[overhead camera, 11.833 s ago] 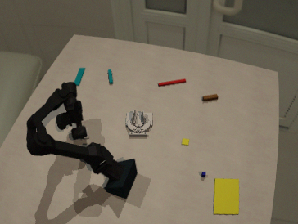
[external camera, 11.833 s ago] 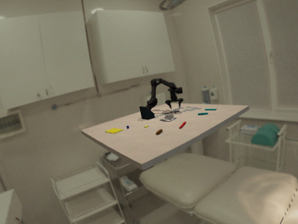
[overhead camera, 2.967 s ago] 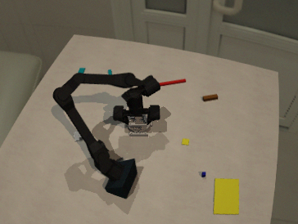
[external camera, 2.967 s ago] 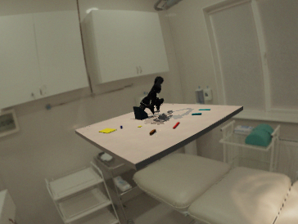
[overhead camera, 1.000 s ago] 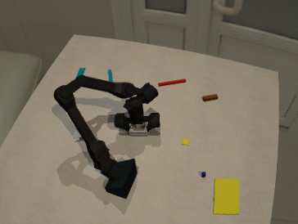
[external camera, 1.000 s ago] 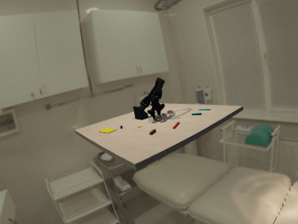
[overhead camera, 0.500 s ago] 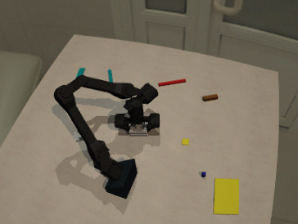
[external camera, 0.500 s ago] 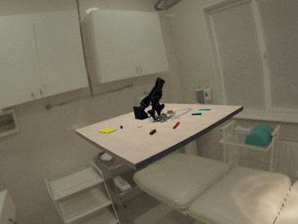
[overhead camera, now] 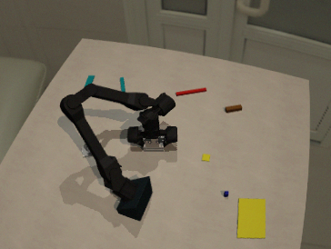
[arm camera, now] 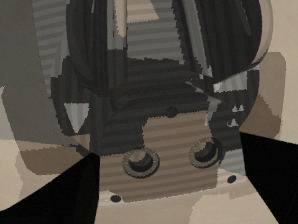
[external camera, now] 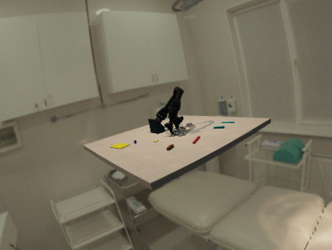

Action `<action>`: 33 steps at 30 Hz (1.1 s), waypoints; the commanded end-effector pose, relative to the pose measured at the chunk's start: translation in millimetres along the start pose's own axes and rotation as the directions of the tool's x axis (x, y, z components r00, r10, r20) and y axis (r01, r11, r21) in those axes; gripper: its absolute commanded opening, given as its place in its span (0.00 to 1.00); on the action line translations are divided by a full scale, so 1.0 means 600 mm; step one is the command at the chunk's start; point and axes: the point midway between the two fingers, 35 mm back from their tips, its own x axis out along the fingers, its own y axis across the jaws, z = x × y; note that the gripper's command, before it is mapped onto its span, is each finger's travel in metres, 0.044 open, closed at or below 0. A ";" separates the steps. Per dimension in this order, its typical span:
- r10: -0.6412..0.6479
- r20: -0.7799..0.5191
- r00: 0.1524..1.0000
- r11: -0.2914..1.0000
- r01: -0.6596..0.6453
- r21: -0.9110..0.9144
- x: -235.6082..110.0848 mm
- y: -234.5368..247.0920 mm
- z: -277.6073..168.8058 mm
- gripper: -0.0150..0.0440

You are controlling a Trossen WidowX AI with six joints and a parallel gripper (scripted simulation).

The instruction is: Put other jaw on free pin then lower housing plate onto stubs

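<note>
Pale table (overhead camera: 273,150) (external camera: 150,160) carries everything. My black arm (overhead camera: 93,138) (external camera: 176,102) arches over it from a dark block (overhead camera: 145,200) (external camera: 156,127). My claw (overhead camera: 154,136) (external camera: 174,129) (arm camera: 166,149) is low over the table, clamped on the housing plate (overhead camera: 154,144) (arm camera: 175,177), one finger at each side edge. Plate has two ringed round holes and small dark dots near its edge. Dark, partly hidden parts overlap behind it in the wrist view; cannot tell which are the jaws or pins, or whether teeth mesh. Plate not seen seated on any stubs; its height and tilt, cannot tell.

Yellow sheet (overhead camera: 251,218) (external camera: 120,146) lies flat, well apart from me. Red stick (overhead camera: 191,92) (external camera: 196,140) lies between a teal strip (overhead camera: 122,84) (external camera: 219,127) and the brown cylinder (overhead camera: 234,108) (external camera: 170,147), which is on its side. Second teal strip (overhead camera: 89,81) (external camera: 228,122) is behind my arm from above. Small silvery bit (overhead camera: 86,151) beside my arm, identity unclear. Small yellow square (overhead camera: 205,157) (external camera: 156,141), then tiny blue piece (overhead camera: 225,194) (external camera: 135,141) near the sheet.
</note>
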 end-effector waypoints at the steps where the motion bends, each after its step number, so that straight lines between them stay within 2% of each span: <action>1: 0.002 0.003 1.000 1.000 -0.002 0.003 0.003 0.000 0.001 0.85; 33: 0.002 0.003 1.000 1.000 -0.002 0.002 0.008 0.000 0.001 0.85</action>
